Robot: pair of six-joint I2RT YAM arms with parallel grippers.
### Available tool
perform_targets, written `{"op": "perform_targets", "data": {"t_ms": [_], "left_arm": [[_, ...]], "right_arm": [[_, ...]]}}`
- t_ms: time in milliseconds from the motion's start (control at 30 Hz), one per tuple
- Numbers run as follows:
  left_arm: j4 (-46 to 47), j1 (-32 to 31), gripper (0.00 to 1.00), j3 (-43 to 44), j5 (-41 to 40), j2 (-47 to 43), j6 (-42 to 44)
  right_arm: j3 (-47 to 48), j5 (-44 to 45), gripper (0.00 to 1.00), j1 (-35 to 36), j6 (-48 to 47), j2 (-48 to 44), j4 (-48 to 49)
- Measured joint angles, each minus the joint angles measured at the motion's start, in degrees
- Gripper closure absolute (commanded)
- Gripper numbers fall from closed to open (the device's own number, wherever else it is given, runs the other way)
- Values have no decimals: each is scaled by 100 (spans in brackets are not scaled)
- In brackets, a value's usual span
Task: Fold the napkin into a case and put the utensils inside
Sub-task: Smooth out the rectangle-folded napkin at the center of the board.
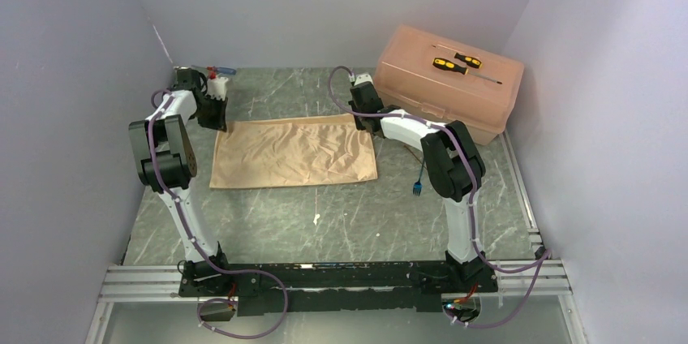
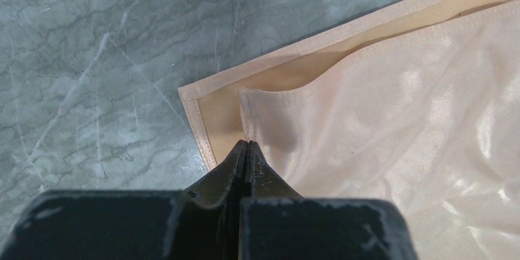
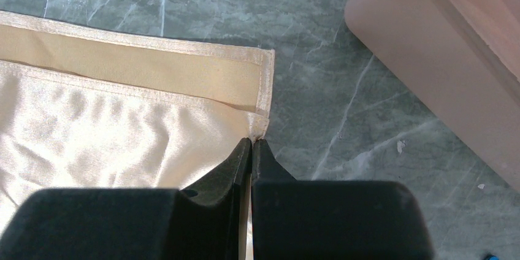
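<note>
Okay, napkin (image 1: 296, 153) lies doubled over, flat on the surface (image 1: 341, 222). Left hand (image 2: 247, 143) and right hand (image 3: 252, 141) are each clenched on a far corner of its top layer. I'd lift both evenly, hem taut, bottom layer undisturbed.

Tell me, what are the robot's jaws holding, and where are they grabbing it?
The napkin. The left jaws pinch its folded top layer at the far left corner; the right jaws pinch it at the far right corner.

The left arm (image 1: 166, 145) and right arm (image 1: 442, 153) reach forward. The left gripper (image 2: 247, 143) and right gripper (image 3: 252, 140) point down, fingers squeezed tight together.
</note>
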Motion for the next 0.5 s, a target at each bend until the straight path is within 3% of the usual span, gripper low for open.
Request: {"op": "perform_targets", "data": {"t_ms": [500], "left_arm": [[337, 37, 97, -90, -208, -170, -245]], "right_arm": [[201, -66, 100, 0, -42, -127, -7]]}}
